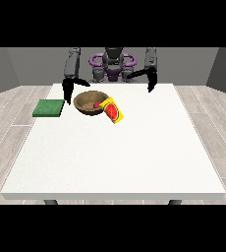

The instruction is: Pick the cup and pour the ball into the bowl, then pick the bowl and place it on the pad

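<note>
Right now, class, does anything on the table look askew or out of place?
Yes: the yellow cup lies tipped on its side against the brown bowl, no robot hand on it. A red ball sits in the bowl.

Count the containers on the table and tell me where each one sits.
2. The brown bowl sits near the table's far edge, right of the green pad. The yellow cup lies tipped against the bowl's right side.

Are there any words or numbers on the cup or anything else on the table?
No text can be read.
The yellow cup has a red patch on its side, too blurred to tell whether it holds letters.
The bowl and green pad show no markings.
</note>
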`<action>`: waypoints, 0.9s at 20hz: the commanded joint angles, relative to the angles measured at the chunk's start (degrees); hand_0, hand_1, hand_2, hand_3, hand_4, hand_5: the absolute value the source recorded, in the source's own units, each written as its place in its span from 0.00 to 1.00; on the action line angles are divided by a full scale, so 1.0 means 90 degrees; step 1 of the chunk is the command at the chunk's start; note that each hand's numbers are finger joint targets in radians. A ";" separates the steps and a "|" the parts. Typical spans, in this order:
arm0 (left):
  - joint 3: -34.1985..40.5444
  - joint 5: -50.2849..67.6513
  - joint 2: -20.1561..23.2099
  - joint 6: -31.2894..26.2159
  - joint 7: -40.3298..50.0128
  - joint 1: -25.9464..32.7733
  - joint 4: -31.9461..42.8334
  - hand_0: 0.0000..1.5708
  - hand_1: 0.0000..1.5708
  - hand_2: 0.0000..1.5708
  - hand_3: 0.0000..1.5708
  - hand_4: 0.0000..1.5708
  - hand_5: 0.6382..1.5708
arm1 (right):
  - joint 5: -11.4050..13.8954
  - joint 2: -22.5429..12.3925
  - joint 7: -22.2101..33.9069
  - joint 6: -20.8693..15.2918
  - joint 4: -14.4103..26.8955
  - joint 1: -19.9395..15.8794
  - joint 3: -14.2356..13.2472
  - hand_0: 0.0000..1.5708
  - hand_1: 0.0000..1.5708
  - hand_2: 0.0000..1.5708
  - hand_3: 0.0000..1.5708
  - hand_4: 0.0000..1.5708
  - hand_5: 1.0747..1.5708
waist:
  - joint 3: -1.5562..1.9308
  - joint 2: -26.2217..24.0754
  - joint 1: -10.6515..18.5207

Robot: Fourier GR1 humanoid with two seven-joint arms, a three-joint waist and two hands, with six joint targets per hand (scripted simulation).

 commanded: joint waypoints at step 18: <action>0.0749 0.0477 0.0699 -0.1014 -0.0301 0.0204 -0.0524 0.00 0.00 0.00 0.00 0.00 0.99 | -0.0155 0.0060 -0.1080 -0.0480 0.2584 -0.1479 -0.0049 0.00 0.00 0.00 0.00 0.09 0.99 | 0.0017 0.0316 -0.0036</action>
